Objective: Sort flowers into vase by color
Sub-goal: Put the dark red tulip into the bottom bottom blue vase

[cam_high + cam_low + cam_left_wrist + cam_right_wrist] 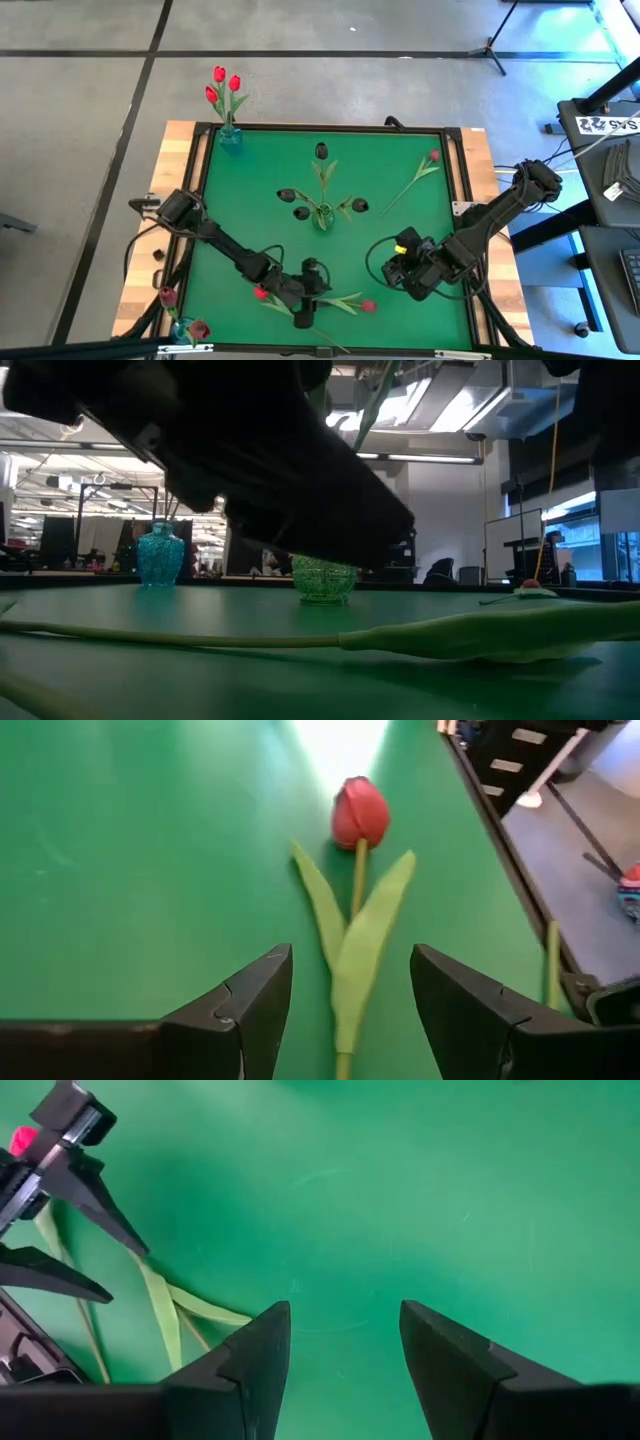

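Note:
A red tulip (360, 812) lies flat on the green mat, its stem and two leaves (352, 945) running back between my left gripper's (350, 965) open fingers, which stand on either side without touching. In the high view that gripper (308, 303) hovers near the near edge, between this tulip's head (368, 306) and a second lying red tulip (261, 293). My right gripper (345, 1320) is open over bare mat, right of the left one (402, 272). A third red tulip (420, 175) lies at the far right.
A blue vase (229, 137) with three red tulips stands at the far left corner. A green glass vase (322, 215) with dark tulips stands mid-table. A third vase (185, 328) with maroon tulips sits off the mat's near left corner. A raised frame (460, 200) borders the mat.

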